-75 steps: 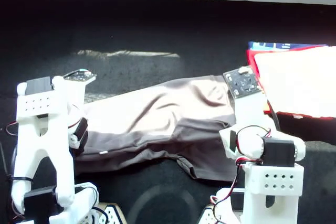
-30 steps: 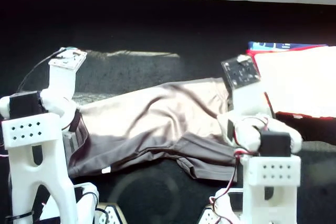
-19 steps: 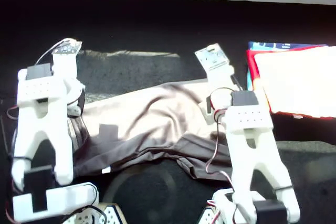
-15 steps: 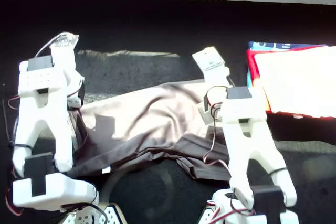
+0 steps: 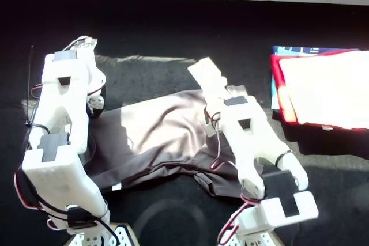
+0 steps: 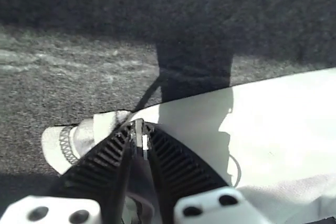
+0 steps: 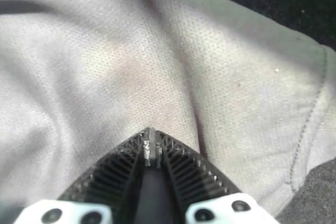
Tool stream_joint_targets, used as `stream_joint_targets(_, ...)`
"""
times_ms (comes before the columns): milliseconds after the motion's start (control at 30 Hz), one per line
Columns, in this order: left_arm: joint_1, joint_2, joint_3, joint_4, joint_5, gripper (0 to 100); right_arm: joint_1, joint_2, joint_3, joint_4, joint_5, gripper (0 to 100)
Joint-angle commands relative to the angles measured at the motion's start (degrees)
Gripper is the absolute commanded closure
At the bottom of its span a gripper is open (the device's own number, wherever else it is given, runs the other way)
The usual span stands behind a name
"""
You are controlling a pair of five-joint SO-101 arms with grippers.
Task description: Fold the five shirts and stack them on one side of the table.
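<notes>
Grey shirt [image 5: 164, 136], likely limp and light | left tool [image 6: 139, 141] pinching its 9 o'clock edge — right tool [image 7: 151, 153] clamped on fabric near 1 o'clock hem | best held at corners

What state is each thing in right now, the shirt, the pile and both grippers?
grey shirt: rumpled, partly folded over itself.
folded pile: stacked, white on top.
left gripper: shut on the grey shirt's edge.
right gripper: shut on a fold of the grey shirt.
</notes>
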Motion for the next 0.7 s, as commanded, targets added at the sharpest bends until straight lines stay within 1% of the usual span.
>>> stream_joint_targets(0, -6.11, 2.07, -4.26, -0.09, -1.76, 99, 1.27, 3.91, -2.95, -1.98, -0.35, 99.1)
stream_joint_targets(67, -8.84, 2.95, -5.41, -0.09, -5.54, 99, 3.47, 6.29, -4.62, -2.24, -0.35, 99.1)
stream_joint_targets(167, -12.35, 3.03, -6.99, 0.00, -8.70, 99, 7.25, 9.89, -8.84, -2.24, -0.35, 99.1)
stream_joint_targets(333, -15.78, 3.65, -8.04, -0.26, -13.98, 99, 11.56, 14.11, -14.73, -1.10, -0.35, 99.1)
stream_joint_targets(467, -16.40, 3.03, -8.57, 0.00, -14.33, 99, 11.03, 14.02, -17.10, 3.47, -0.35, 99.1)
stream_joint_targets(567, -15.16, 2.95, -10.95, 0.44, -14.07, 99, 8.92, 13.93, -19.91, 7.96, -0.35, 99.1)
stream_joint_targets(633, -13.49, 2.95, -13.05, 2.90, -13.63, 99, 7.34, 13.93, -22.11, 11.03, -0.35, 99.1)
stream_joint_targets(667, -12.18, 2.95, -14.46, 4.57, -12.31, 99, 6.64, 13.93, -23.16, 12.44, -0.35, 99.1)
